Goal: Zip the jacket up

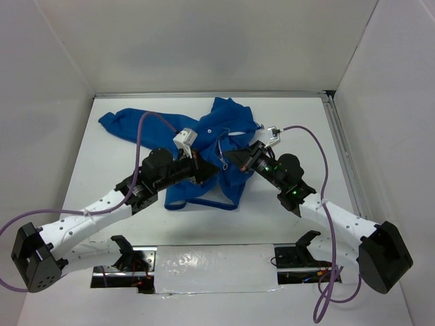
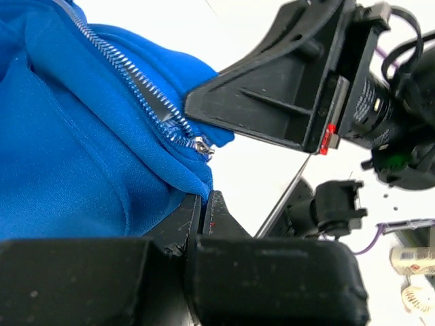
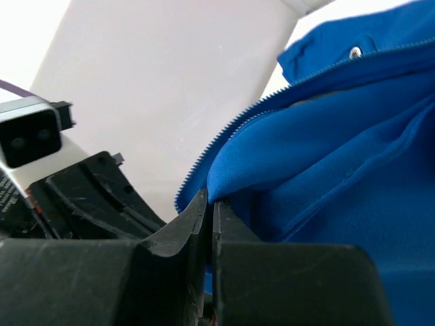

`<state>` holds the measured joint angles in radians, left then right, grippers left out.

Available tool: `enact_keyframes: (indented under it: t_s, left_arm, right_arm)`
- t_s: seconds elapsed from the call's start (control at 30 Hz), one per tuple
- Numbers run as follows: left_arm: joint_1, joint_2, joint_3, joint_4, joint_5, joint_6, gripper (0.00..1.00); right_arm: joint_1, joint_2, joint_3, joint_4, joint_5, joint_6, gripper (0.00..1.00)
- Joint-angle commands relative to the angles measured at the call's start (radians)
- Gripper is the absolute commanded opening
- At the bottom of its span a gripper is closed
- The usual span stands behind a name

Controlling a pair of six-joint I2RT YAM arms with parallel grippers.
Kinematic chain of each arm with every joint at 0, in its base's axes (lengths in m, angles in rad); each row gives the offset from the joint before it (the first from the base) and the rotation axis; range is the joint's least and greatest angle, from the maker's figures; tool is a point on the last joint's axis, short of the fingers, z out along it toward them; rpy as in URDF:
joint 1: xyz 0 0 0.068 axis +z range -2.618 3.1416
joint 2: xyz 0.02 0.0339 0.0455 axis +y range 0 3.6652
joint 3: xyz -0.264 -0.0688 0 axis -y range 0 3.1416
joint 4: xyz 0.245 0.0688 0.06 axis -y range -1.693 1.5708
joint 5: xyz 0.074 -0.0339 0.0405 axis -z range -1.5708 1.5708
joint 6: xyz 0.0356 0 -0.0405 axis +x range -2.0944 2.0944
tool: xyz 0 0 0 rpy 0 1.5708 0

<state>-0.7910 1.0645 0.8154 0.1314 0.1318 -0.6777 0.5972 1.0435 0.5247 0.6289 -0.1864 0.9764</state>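
At mid-table, crumpled and unzipped: jacket [image 1: 230, 129]. To the left, left gripper [image 2: 202, 198] clamped on the hem just below the lower end of the zipper [image 2: 136, 78]. To the right, right gripper [image 3: 209, 201] pinched tight on the facing front edge. Best, by this view, to draw both edges together, hold the cloth taut, line up the teeth ends squarely, and avoid snagging loose fabric.
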Motion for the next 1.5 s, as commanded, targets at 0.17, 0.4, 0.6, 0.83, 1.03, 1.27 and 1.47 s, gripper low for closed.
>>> enact_keyframes:
  t_s: [0.17, 0.4, 0.6, 0.83, 1.03, 1.27, 1.47]
  left_arm:
    - [-0.048, 0.025, 0.018, -0.035, 0.100, 0.064, 0.00]
    - [-0.044, 0.069, 0.060, -0.048, 0.149, 0.049, 0.00]
    - [-0.033, 0.043, 0.076, -0.090, 0.112, -0.039, 0.55]
    - [-0.010, -0.020, 0.022, -0.032, 0.111, -0.077, 0.66]
    - [0.033, -0.018, 0.027, -0.128, 0.091, -0.149, 0.82]
    - [0.087, 0.006, 0.048, -0.217, 0.110, -0.197, 0.90]
    - [0.113, 0.046, 0.022, -0.158, 0.242, -0.215, 0.89]
  right_arm:
    - [0.018, -0.083, 0.058, -0.207, 0.053, -0.143, 0.00]
    - [0.061, -0.200, -0.022, -0.195, 0.087, -0.191, 0.00]
    - [0.070, -0.212, -0.052, -0.178, 0.070, -0.191, 0.00]
    - [0.075, -0.221, -0.089, -0.109, 0.051, -0.150, 0.00]
    - [0.076, -0.237, -0.115, -0.068, 0.051, -0.113, 0.00]
    - [0.076, -0.221, -0.134, 0.002, 0.030, -0.073, 0.00]
    - [0.078, -0.211, -0.137, 0.011, 0.042, -0.051, 0.00]
